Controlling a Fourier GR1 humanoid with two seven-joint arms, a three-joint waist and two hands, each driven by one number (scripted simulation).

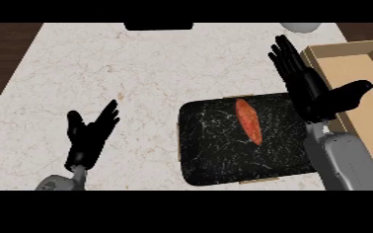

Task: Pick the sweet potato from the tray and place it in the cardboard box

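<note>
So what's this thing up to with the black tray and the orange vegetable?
A robot stands at a marble counter. A sweet potato lies on a dark tray, not yet picked up. The right hand is open, raised at the tray's right edge, between the tray and the cardboard box on the right where the sweet potato should go. The left hand rests open at the lower left, holding nothing.

Pale marble tabletop (146,74), faint tan veining. Flat black rectangular object (158,26) at far edge. Rounded pale grey object (301,27) at far right, partly cut off.
</note>
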